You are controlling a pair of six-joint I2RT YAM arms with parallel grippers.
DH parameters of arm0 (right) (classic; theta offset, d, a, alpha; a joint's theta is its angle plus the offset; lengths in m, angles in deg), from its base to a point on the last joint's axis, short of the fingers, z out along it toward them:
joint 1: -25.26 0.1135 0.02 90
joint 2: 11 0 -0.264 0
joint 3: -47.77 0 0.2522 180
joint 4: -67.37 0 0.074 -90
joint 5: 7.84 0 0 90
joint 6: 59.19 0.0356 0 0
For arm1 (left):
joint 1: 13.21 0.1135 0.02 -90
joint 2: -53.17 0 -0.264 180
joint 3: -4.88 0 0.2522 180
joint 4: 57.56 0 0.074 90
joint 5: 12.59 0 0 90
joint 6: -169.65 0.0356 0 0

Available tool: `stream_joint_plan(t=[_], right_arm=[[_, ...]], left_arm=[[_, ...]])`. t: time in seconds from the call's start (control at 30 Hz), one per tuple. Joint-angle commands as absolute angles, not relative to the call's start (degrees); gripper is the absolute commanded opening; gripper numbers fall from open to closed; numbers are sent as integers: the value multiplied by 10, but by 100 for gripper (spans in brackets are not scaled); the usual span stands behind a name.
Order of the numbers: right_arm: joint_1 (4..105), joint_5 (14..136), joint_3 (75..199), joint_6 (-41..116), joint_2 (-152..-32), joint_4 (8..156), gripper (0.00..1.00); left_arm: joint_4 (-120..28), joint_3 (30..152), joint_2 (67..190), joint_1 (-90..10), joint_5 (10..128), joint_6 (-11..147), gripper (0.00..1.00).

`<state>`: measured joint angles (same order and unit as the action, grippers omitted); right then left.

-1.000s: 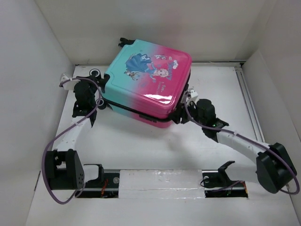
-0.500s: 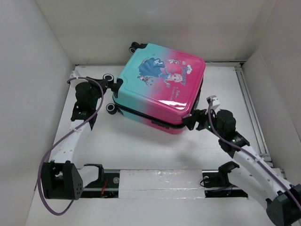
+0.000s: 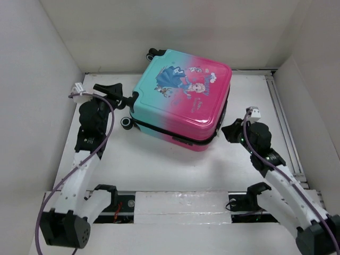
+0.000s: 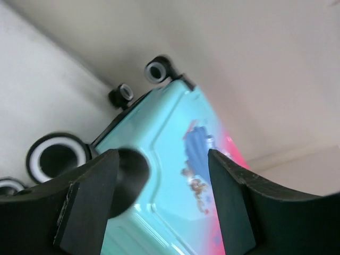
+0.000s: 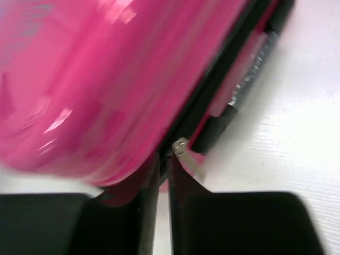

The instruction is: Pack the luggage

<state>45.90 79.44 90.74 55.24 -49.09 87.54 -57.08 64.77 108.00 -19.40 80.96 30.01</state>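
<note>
The top view looks steeply down from the near side onto the desk [image 3: 159,164], luggage [image 3: 183,101] at far-centre. The left wrist camera sits close by the luggage's teal wheeled end. The right wrist camera, closer, faces its pink end, blurred.

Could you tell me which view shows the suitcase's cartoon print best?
The top external view: the whole print on the luggage faces the camera. The left wrist view catches part of it obliquely, past the left gripper; the right wrist view shows only blurred pink shell, no print.
</note>
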Motion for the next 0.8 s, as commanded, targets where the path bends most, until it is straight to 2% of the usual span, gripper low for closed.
stream_joint_plan(t=[0.0, 0.07, 0.13, 0.23, 0.33, 0.47, 0.67, 0.73, 0.77], right_arm=[[404, 772, 913, 574, -586, 789, 14], [382, 753, 905, 589, -608, 760, 6], [369, 753, 890, 595, -608, 732, 8], [363, 703, 890, 587, -627, 727, 22], [363, 658, 856, 561, -604, 700, 32], [363, 664, 800, 533, -529, 700, 44], [358, 629, 790, 499, -529, 714, 47], [358, 616, 808, 472, -547, 714, 47], [358, 606, 817, 448, -569, 719, 49]], left_arm=[[-612, 676, 1037, -212, 854, 343, 64], [-606, 692, 1037, -212, 837, 349, 62], [-601, 687, 1056, -212, 812, 341, 62], [-641, 630, 1066, -212, 745, 326, 60], [-664, 593, 1072, -221, 688, 332, 56], [-606, 606, 1047, -305, 824, 380, 56], [-611, 547, 1034, -313, 845, 355, 58], [-620, 526, 1034, -313, 809, 355, 55], [-620, 519, 1034, -313, 794, 361, 50]])
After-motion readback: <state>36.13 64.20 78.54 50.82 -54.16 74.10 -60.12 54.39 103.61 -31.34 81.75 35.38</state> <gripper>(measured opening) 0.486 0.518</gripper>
